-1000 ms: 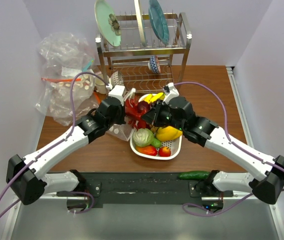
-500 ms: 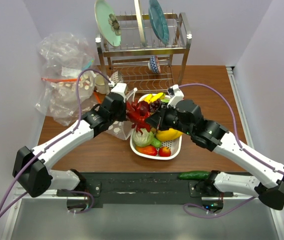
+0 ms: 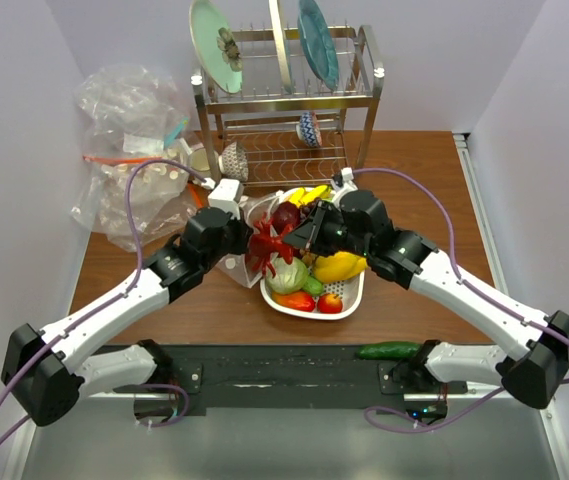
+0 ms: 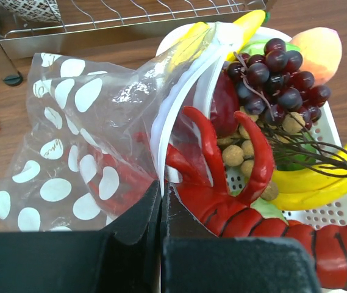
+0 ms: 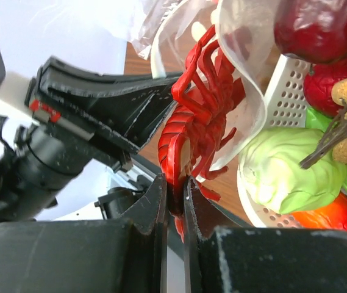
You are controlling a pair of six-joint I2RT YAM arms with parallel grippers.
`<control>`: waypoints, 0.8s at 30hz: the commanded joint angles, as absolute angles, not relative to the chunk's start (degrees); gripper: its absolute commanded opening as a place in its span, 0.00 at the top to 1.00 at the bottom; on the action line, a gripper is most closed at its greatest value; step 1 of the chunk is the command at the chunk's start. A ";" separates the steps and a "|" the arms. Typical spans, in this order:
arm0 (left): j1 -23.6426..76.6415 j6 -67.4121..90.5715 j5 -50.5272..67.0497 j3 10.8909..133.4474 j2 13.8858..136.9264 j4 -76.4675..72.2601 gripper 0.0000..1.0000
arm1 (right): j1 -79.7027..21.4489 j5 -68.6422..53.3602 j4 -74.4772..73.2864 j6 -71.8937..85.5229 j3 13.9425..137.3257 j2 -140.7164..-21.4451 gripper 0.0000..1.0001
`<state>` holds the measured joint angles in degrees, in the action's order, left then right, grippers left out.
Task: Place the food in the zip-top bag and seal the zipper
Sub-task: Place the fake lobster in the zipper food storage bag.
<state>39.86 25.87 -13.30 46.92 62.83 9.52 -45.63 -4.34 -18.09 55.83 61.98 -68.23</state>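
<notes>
The red lobster (image 5: 202,104) hangs by its tail from my right gripper (image 5: 174,186), which is shut on it. Its claws (image 4: 255,155) sit at the mouth of the zip-top bag (image 4: 69,152), a clear bag with white dots, and some red shows through the plastic. My left gripper (image 4: 161,192) is shut on the bag's mouth edge, where the white zipper strip (image 4: 161,131) runs, and holds it up. In the top view both grippers meet at the white tray's left rim, with the lobster (image 3: 265,245) between them. The dark red apple (image 4: 224,104), peach (image 4: 319,52) and pepper (image 3: 295,299) lie in the tray.
The white tray (image 3: 356,290) also holds bananas (image 3: 338,266), a pale cabbage (image 5: 283,168) and dark grapes (image 4: 283,76). A dish rack (image 3: 284,100) with plates stands behind. A bulky clear bag (image 3: 129,150) is at the back left. A green cucumber (image 3: 388,350) lies near the right arm's base.
The right gripper has barely moved, still holding the lobster at the bag's mouth. The left arm has shifted slightly nearer, still gripping the bag's edge.
</notes>
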 commanded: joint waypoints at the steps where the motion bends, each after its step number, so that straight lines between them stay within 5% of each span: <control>1: 40.87 24.61 -15.38 43.42 62.14 6.07 1.00 | -42.46 -8.87 -11.78 59.94 63.72 -67.15 1.00; 11: 40.87 23.38 -16.09 38.50 60.82 1.50 1.00 | -37.53 -13.53 -12.48 61.35 64.25 -65.92 1.00; 24: 40.78 26.28 -13.19 47.80 60.12 8.87 1.00 | -37.70 -14.86 -5.09 63.73 61.44 -70.58 1.00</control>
<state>40.58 24.73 -15.27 43.22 61.21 8.36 -37.43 -13.02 -11.53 62.70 61.39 -70.83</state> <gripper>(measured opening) 0.020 0.092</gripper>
